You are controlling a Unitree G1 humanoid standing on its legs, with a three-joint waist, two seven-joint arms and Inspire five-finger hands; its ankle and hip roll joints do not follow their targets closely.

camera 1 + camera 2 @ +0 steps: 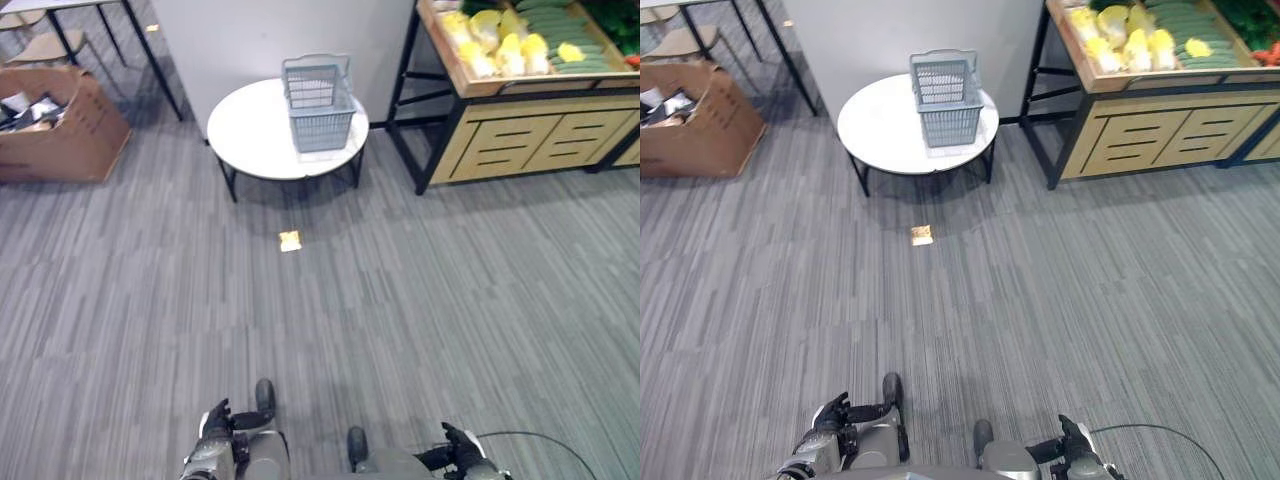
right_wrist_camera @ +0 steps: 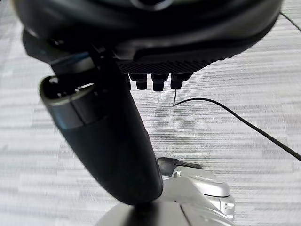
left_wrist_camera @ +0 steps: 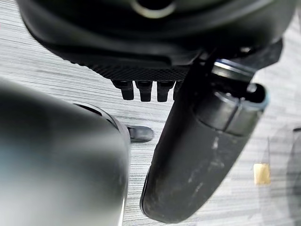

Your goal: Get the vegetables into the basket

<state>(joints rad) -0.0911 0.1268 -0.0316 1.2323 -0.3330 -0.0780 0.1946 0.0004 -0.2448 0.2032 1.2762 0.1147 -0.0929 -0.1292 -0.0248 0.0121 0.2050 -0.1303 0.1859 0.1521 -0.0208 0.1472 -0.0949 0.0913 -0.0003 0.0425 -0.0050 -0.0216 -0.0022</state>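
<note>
Vegetables (image 1: 510, 45), yellow and green, lay piled in the slanted wooden tray of a light wooden display stand (image 1: 520, 140) with a black metal frame. Well apart from them, a grey slatted plastic basket (image 1: 318, 105) stood upright on a round white table (image 1: 250, 135), holding nothing visible. A small yellowish tag (image 1: 290, 240) lay on the grey carpet before the table. A brown cardboard box (image 1: 60, 125) sat far left. The left hand (image 1: 222, 420) and right hand (image 1: 458, 445) hung low with fingers (image 3: 143, 89) relaxed, grasping nothing.
</note>
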